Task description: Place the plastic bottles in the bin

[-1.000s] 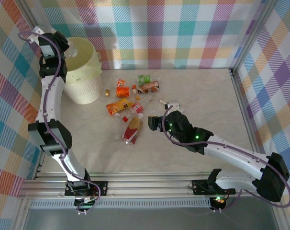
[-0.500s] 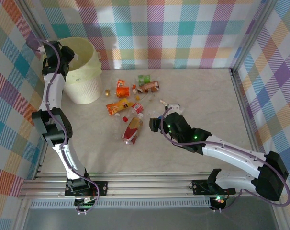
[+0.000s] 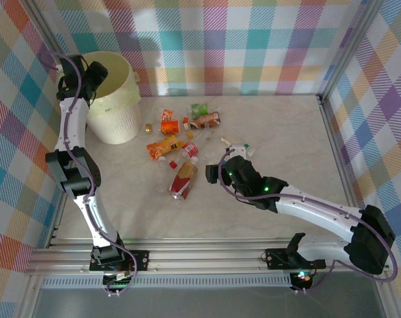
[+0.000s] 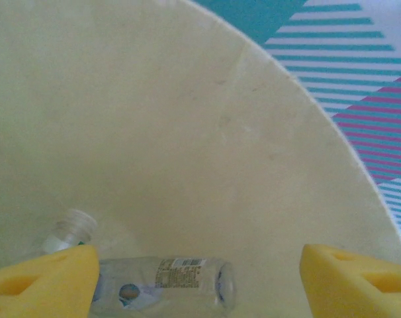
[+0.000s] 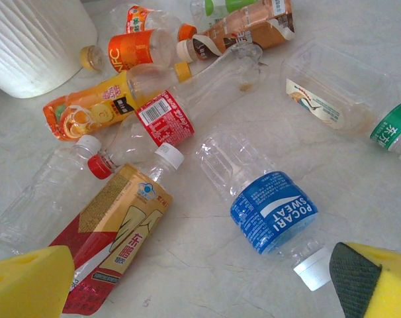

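Your left hand (image 3: 94, 70) hangs over the bin (image 3: 118, 112) at the far left, fingers spread wide and empty; two clear bottles (image 4: 167, 283) lie inside. Your right hand (image 5: 200, 278), likewise wide open and empty, hovers above the loose bottles (image 3: 179, 144) on the desk (image 3: 286, 132).

plastic bottles (image 3: 164, 147) clutter the table (image 3: 286, 132) beside the bin (image 3: 114, 122); its right half lies open.

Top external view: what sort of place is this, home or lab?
Probably a lab test cell, not a home. Plaid cloth walls box in the table, an aluminium rail runs along its near edge, and crushed plastic bottles lie staged beside the bin.
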Robot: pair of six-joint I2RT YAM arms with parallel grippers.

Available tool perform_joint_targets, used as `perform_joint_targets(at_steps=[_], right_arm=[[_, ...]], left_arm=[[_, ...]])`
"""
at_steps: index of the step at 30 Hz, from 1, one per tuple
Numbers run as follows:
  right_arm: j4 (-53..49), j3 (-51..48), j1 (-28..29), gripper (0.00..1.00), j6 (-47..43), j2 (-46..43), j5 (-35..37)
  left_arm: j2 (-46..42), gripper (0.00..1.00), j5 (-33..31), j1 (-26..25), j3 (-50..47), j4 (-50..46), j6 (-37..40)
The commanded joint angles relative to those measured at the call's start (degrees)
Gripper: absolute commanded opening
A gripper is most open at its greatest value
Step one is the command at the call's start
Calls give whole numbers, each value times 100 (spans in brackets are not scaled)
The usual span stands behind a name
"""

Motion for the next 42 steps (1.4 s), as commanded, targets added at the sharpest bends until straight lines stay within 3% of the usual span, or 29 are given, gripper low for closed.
perform_joint_targets(at_steps=[1,11,19,24,36,42], right_arm=[[102,42,-1,100,107,77,-7],[180,55,-6,100,151,193,-14],[146,-15,-6,100,177,148,4],[188,-25,-12,100,186,175,7],[265,-72,-32,100,189,226,-5],[-90,102,-428,100,-733,475,-705]], left_arm=[[-114,81,215,58,151,-141,38],[-459,88,456,58,125,-101,33],[-748,100,676,57,123,156,74],[-886,100,745,49,20,112,107],[-2766,100,530,-423,-2325,1598,524],[-3703,100,292,-682,-3502,2213,551]])
